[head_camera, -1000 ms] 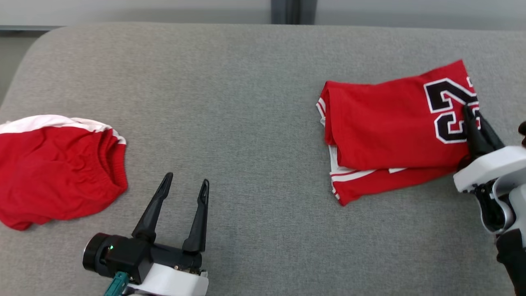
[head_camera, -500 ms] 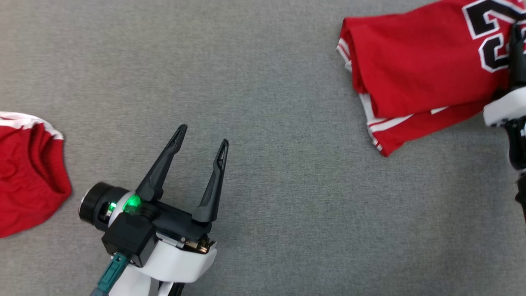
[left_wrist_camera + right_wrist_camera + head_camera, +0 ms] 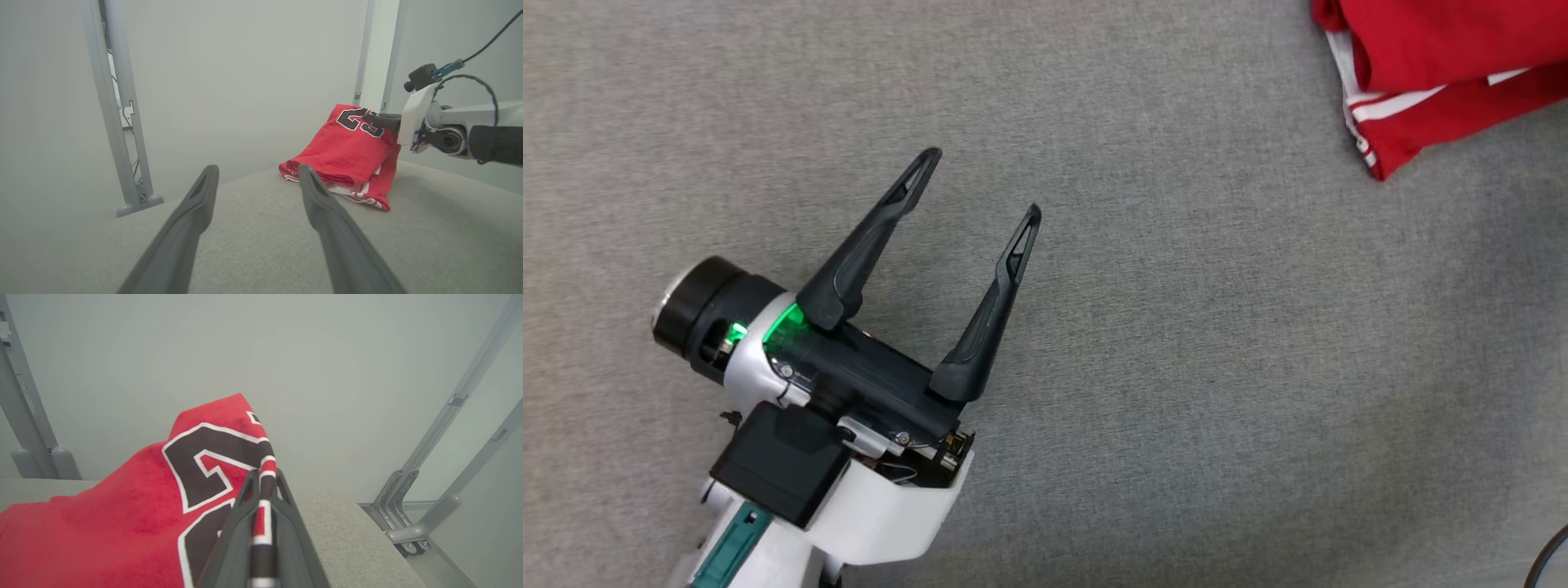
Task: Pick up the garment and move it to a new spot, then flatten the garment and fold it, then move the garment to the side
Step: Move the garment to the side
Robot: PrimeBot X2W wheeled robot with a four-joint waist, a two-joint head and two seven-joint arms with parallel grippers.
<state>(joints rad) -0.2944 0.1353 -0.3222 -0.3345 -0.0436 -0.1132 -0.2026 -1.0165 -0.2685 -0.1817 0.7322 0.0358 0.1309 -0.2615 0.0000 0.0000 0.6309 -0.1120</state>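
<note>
The left gripper (image 3: 982, 181) hovers over the grey worktop (image 3: 1176, 367), fingers spread wide and empty. The right gripper (image 3: 263, 477) reaches in level and pinches the folded red jersey (image 3: 347, 151) at its black "23", holding that end raised near the worktop's right edge.

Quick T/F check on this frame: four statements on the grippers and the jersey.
1. The left gripper is open and empty. True.
2. The right gripper is shut on the jersey. True.
3. The jersey is blue. False: it is red.
4. The left gripper touches the jersey. False: it is apart from it, over the bare grey surface.
</note>
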